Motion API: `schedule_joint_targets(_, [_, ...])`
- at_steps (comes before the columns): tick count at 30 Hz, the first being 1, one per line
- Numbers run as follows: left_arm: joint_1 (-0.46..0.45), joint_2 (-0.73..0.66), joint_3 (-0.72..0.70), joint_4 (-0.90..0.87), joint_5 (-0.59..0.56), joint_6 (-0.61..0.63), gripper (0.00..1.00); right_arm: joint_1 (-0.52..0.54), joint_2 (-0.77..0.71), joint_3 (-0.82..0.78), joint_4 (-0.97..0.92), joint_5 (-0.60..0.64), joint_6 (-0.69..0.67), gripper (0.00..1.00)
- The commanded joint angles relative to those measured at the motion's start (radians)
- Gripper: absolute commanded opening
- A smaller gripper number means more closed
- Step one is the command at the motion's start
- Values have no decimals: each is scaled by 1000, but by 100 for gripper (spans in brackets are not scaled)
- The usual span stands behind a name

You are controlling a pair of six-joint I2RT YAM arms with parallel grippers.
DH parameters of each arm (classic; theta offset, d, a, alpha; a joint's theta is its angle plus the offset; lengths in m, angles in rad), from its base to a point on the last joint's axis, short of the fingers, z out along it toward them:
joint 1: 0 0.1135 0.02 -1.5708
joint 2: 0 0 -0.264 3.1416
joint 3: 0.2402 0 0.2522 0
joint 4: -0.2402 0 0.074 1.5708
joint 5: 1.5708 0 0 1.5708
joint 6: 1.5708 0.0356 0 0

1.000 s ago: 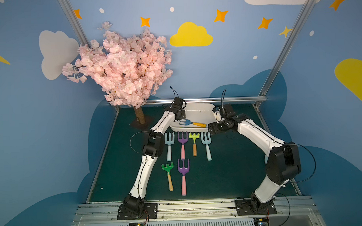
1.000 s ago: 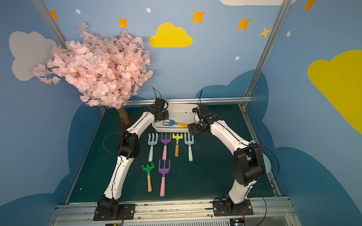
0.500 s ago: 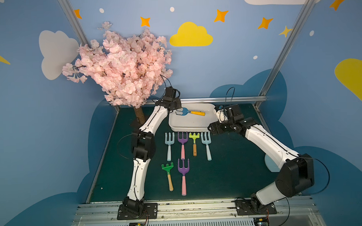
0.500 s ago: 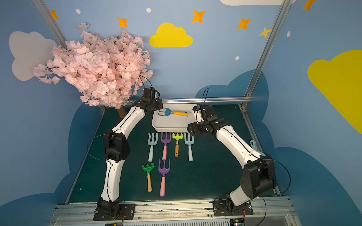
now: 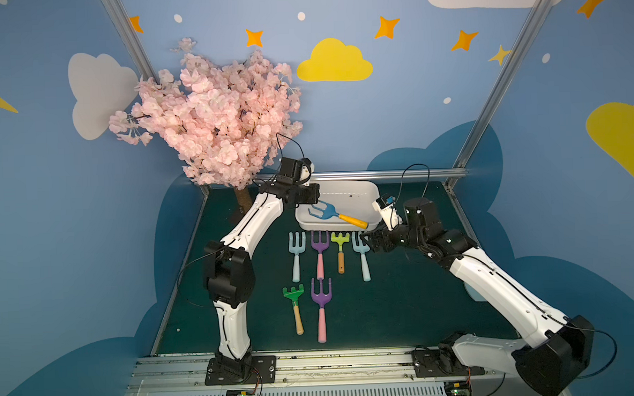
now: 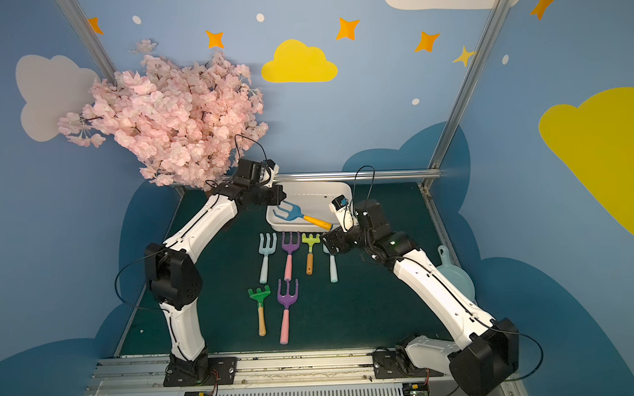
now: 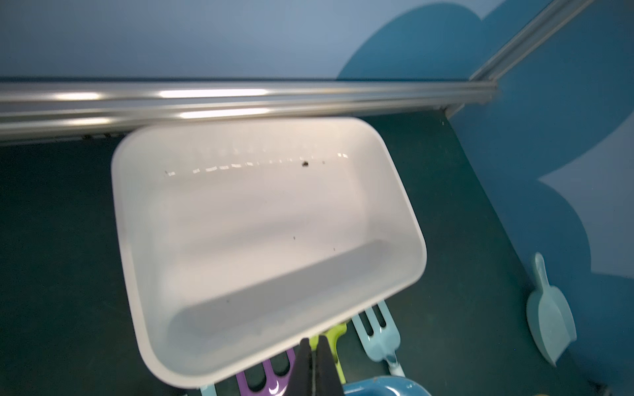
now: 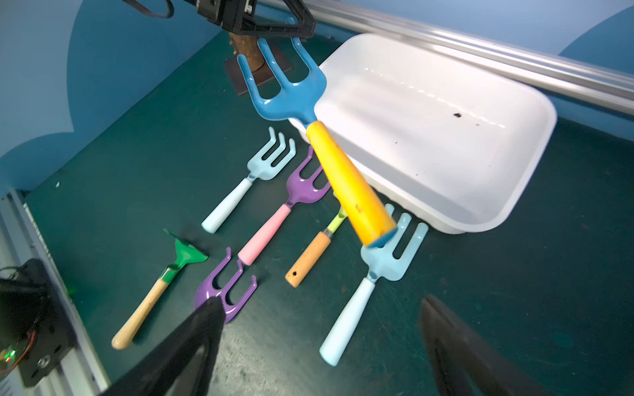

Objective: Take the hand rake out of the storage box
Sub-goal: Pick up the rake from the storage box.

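The hand rake has a blue head and a yellow handle. It hangs in the air, tilted, with its handle sloping over the front rim of the white storage box. My left gripper is shut on one of its tines. The box holds nothing else. My right gripper is open and holds nothing. It hovers well above the right end of the rake row, in front of the box.
Several toy rakes lie on the green mat in front of the box, among them a pale blue one under the right gripper and a purple one. A pink blossom tree stands back left. A pale blue scoop lies right.
The left gripper lifted the hand rake off the box floor and now holds it over the front rim. The right arm drew back from the box to the rake row.
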Motion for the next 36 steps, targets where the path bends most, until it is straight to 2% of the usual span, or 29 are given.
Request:
schedule_joint_targets(1, [-24,-83,-108,36,66,81,3,51,-12,-7,-101,32,1,90])
schedule_joint_targets(8, [-60,-178,-254,33,107,108,3,188,-2,-46,-144,89,67,77])
schedule_joint_targets(16, [-99,-255,-401,96,113,109,3,342,37,-94,-124,218,148,67])
schedule_joint_targets(18, [-106,-275,-423,104,113,111,3,386,57,-97,-125,299,164,66])
schedule_joint_targets(20, [-113,-293,-439,106,113,112,3,408,84,-95,-126,320,174,63])
schedule_joint_targets(24, [-120,-312,-444,106,129,109,3,420,130,-57,-159,331,216,45])
schedule_joint_targets(28, [-128,-340,-462,126,169,93,5,426,161,-6,-231,356,272,16])
schedule_joint_targets(30, [-127,-356,-474,137,177,79,14,433,163,-11,-231,367,296,7])
schedule_joint_targets(31, [-127,-370,-482,144,169,70,27,438,159,-19,-230,367,309,3])
schedule_joint_targets(32, [-126,-389,-492,150,157,60,46,443,151,-31,-231,367,329,0])
schedule_joint_targets(33, [-127,-409,-504,155,133,51,59,448,138,-47,-227,363,344,0])
schedule_joint_targets(36, [-107,-511,-570,195,58,9,80,468,72,-131,-207,367,425,0])
